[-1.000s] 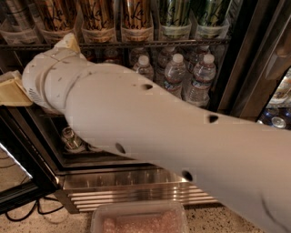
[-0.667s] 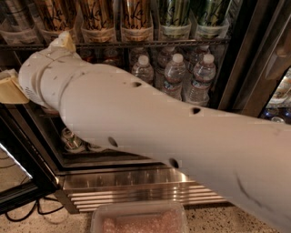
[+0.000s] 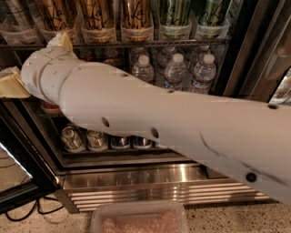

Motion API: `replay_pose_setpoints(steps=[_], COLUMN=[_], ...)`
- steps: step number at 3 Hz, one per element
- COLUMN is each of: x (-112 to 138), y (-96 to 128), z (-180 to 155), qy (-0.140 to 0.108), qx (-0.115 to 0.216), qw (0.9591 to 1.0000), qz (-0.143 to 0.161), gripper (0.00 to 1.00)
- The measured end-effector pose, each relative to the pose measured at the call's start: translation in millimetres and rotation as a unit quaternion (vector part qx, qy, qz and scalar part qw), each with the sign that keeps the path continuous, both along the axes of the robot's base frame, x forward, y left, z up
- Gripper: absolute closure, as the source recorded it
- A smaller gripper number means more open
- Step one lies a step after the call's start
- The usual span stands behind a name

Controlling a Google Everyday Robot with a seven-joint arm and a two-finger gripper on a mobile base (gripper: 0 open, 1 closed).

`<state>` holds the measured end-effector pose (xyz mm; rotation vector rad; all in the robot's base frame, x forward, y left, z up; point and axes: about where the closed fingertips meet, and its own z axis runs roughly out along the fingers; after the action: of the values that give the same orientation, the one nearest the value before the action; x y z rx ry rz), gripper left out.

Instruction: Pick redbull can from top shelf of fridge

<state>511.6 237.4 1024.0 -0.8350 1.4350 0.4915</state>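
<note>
The fridge [image 3: 150,182] stands open in front of me. Its top shelf [image 3: 136,44] carries tall gold cans [image 3: 95,16] and green cans [image 3: 175,13] in clear trays. A slim silver-grey can, the redbull can [image 3: 17,12], stands at the far left of that shelf, partly cut off by the top edge. My white arm [image 3: 159,118] crosses the view from lower right to upper left. My gripper [image 3: 11,85] shows only as cream parts at the left edge, below and a little left of the redbull can. The wrist hides most of it.
Water bottles [image 3: 175,70] and red cans fill the middle rack behind the arm. Small cans [image 3: 95,140] stand on the bottom rack. The dark door frame [image 3: 22,182] juts out at lower left. A clear plastic tub [image 3: 136,218] sits on the floor.
The wrist end of my arm has moved slightly up and to the left, closer to the top shelf rail.
</note>
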Motion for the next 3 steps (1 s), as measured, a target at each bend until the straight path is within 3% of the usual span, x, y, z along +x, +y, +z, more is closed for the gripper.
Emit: replay_pose_setpoints(steps=[2, 3], x=[11, 14], y=[18, 30], z=[5, 22], qy=[-0.008, -0.003], qx=[0.007, 0.024], qw=[0.9999, 0.9990], qz=[-0.009, -0.039], gripper=[0.00, 0.00])
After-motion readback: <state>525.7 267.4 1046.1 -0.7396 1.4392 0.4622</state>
